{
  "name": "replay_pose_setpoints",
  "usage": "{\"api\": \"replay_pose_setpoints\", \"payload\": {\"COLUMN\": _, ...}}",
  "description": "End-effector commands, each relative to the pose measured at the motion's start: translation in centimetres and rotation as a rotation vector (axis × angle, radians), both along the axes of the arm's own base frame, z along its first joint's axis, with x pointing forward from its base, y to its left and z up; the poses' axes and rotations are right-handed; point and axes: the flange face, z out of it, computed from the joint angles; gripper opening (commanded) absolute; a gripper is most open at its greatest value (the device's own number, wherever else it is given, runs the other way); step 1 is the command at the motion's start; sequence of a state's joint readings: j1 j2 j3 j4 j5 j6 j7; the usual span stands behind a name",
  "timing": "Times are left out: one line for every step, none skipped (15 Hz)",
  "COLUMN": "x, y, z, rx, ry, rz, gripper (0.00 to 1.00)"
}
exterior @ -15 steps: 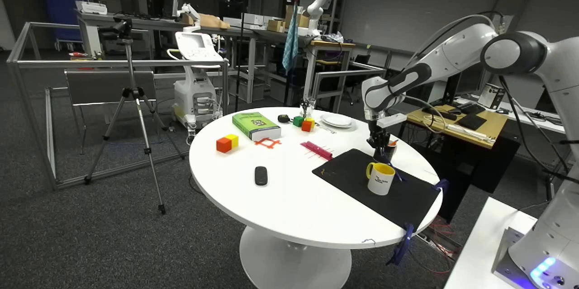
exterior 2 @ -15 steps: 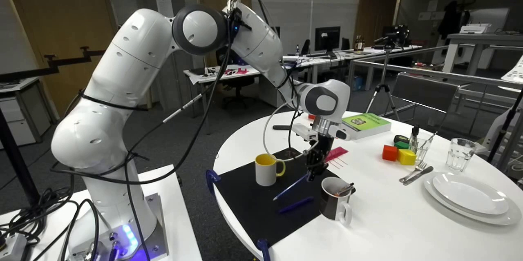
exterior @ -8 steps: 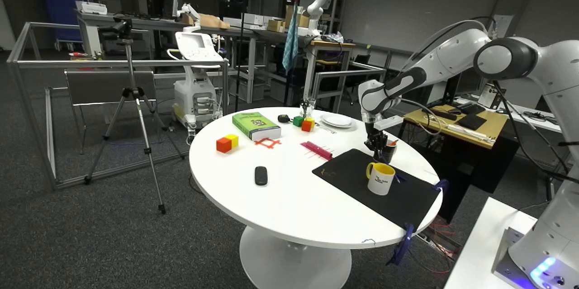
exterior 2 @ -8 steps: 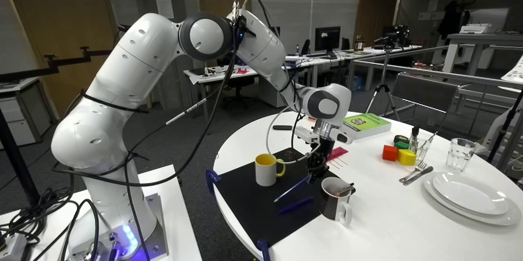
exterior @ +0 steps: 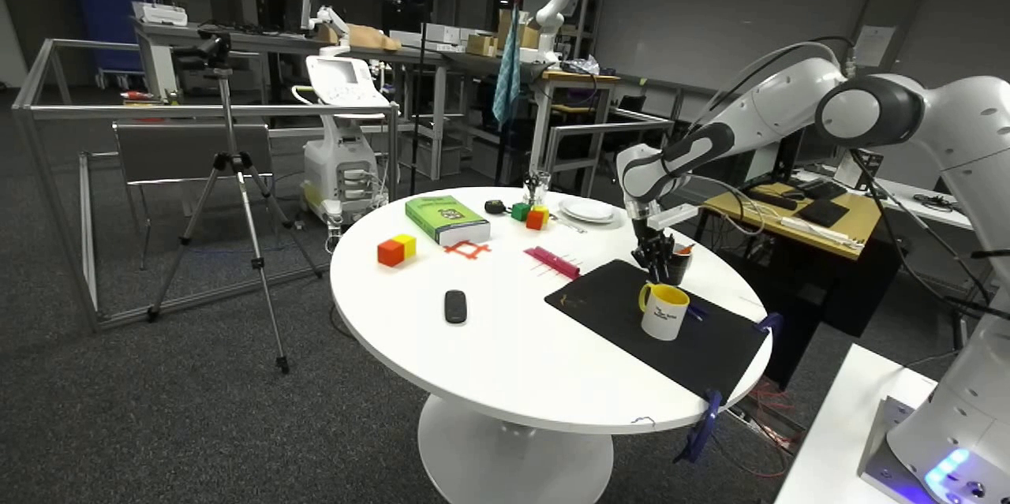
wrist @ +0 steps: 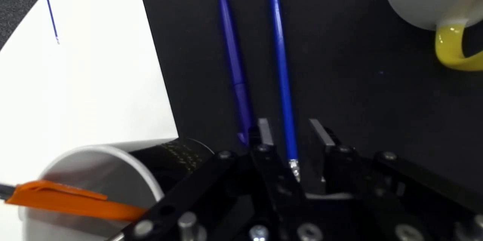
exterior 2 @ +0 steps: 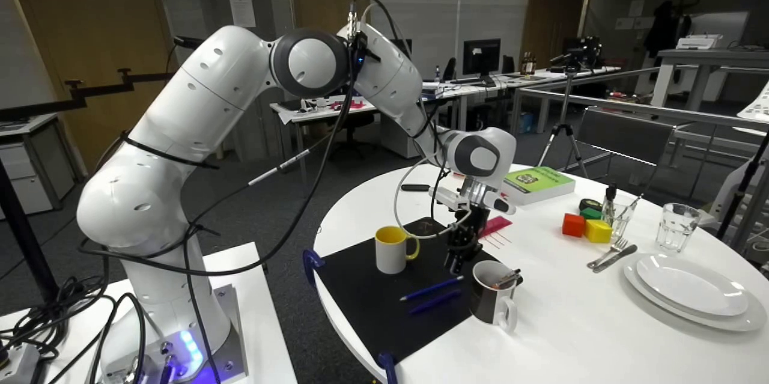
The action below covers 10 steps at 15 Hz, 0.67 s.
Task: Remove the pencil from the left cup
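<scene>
The blue pencil (exterior 2: pixel 431 289) lies flat on the black mat (exterior 2: pixel 384 312). In the wrist view the pencil (wrist: pixel 281 52) runs up between the open fingers, its metal end near the gripper and its pale tip away. My gripper (wrist: pixel 289 124) is open with nothing held. In both exterior views the gripper (exterior 2: pixel 455 265) (exterior: pixel 656 275) hangs a little above the mat beside the dark cup (exterior 2: pixel 484 297). That cup stands upright with an orange pen (wrist: pixel 75 205) and other items in it; its dark wall (wrist: pixel 162 158) shows in the wrist view.
A purple-blue pen (wrist: pixel 232 50) lies beside the pencil. A white mug with yellow inside (exterior 2: pixel 390 255) stands on the mat. White plates (exterior 2: pixel 691 288), cutlery (exterior 2: pixel 610 255), coloured cubes (exterior 2: pixel 586 228), a glass (exterior 2: pixel 677 228) and a green book (exterior 2: pixel 537 182) are also on the table.
The pencil hung tilted from the gripper with one end raised; it now lies flat on the mat, released. The gripper has shifted slightly towards the white mug.
</scene>
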<state>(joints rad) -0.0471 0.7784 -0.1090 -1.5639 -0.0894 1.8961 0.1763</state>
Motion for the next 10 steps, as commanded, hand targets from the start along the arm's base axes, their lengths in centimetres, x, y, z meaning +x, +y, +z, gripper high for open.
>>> {"api": "replay_pose_setpoints", "payload": {"x": 0.7, "y": 0.0, "z": 0.7, "rx": 0.004, "ry": 0.025, "rz": 0.014, "gripper": 0.63}}
{"api": "replay_pose_setpoints", "payload": {"x": 0.8, "y": 0.0, "z": 0.9, "rx": 0.004, "ry": 0.019, "rz": 0.012, "gripper": 0.69}}
{"api": "replay_pose_setpoints", "payload": {"x": 0.8, "y": 0.0, "z": 1.2, "rx": 0.005, "ry": 0.011, "rz": 0.012, "gripper": 0.78}}
{"api": "replay_pose_setpoints", "payload": {"x": 0.9, "y": 0.0, "z": 1.4, "rx": 0.007, "ry": 0.005, "rz": 0.013, "gripper": 0.84}}
{"api": "replay_pose_setpoints", "payload": {"x": 1.0, "y": 0.0, "z": 1.7, "rx": 0.009, "ry": -0.006, "rz": 0.013, "gripper": 0.93}}
{"api": "replay_pose_setpoints", "payload": {"x": 1.0, "y": 0.1, "z": 1.9, "rx": 0.014, "ry": -0.014, "rz": 0.013, "gripper": 0.99}}
{"api": "replay_pose_setpoints", "payload": {"x": 1.1, "y": 0.1, "z": 2.2, "rx": 0.016, "ry": -0.021, "rz": 0.012, "gripper": 1.0}}
{"api": "replay_pose_setpoints", "payload": {"x": 1.1, "y": 0.1, "z": 2.5, "rx": 0.024, "ry": -0.032, "rz": 0.01, "gripper": 1.0}}
{"api": "replay_pose_setpoints", "payload": {"x": 1.1, "y": 0.1, "z": 2.9, "rx": 0.028, "ry": -0.041, "rz": 0.008, "gripper": 1.0}}
{"api": "replay_pose_setpoints", "payload": {"x": 1.1, "y": 0.1, "z": 3.3, "rx": 0.033, "ry": -0.052, "rz": 0.008, "gripper": 1.0}}
